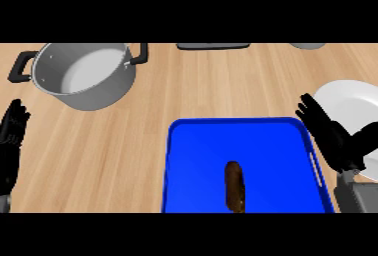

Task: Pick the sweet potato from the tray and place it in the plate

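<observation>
A long brown sweet potato [235,186] lies lengthwise in the lower middle of the blue tray [199,150]. The white plate [351,100] sits at the right edge of the counter, partly behind my right hand [336,140]. That hand is open, fingers straight and pointing up-left, hovering over the tray's right rim and the plate's left side, well right of the sweet potato. My left hand [11,135] rests open at the far left edge, fingers up, holding nothing.
A grey pot [81,75] with black handles stands at the back left. A dark flat object [212,46] and a pale round object [306,45] peek in at the counter's far edge. Bare wood lies between the pot and the tray.
</observation>
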Motion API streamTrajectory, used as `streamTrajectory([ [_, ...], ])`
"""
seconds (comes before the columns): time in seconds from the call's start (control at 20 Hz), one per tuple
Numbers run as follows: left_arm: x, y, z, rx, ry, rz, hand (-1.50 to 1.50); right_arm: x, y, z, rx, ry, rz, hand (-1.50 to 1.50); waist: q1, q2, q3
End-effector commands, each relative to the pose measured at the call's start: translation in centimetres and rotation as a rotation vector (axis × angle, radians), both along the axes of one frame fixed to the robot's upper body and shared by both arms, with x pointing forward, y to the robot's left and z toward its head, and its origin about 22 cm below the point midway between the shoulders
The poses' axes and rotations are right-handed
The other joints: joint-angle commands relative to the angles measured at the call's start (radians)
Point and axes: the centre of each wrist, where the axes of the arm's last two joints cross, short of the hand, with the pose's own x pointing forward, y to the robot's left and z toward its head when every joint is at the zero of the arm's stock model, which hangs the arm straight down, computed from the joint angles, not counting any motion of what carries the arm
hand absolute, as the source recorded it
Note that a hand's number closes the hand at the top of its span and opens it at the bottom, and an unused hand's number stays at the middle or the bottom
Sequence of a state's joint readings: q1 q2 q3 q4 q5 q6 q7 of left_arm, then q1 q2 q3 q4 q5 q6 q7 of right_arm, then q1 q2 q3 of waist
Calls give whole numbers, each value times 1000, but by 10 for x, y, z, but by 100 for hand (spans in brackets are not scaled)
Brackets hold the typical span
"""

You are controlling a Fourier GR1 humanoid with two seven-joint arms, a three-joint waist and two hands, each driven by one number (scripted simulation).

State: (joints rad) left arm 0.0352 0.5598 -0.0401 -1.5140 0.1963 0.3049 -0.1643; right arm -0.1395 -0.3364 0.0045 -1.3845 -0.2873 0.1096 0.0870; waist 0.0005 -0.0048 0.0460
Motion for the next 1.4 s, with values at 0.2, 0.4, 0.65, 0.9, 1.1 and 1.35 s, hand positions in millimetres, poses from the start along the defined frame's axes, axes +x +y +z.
streamTrajectory([
  [0.2,-18,-46,-58,-255,362,-69,0,35,44,116,-425,-420,85,150,-7,0,-58],
  [0.4,-26,-75,-72,-380,451,-117,0,34,9,157,-882,-541,-175,150,-50,-14,-63],
  [0.65,-25,-98,-77,-448,509,-141,0,-19,81,116,-775,-643,-219,-150,-31,-6,-48],
  [0.9,0,-106,-70,-449,493,-161,0,-64,96,148,-930,-581,-173,-150,-19,0,-48],
  [1.1,1,-104,-58,-423,500,-163,0,-70,112,147,-1158,-375,-58,-150,-13,-4,-50],
  [1.35,-9,-120,-72,-428,499,-175,0,-76,145,145,-1343,-156,114,-150,14,1,-53],
])
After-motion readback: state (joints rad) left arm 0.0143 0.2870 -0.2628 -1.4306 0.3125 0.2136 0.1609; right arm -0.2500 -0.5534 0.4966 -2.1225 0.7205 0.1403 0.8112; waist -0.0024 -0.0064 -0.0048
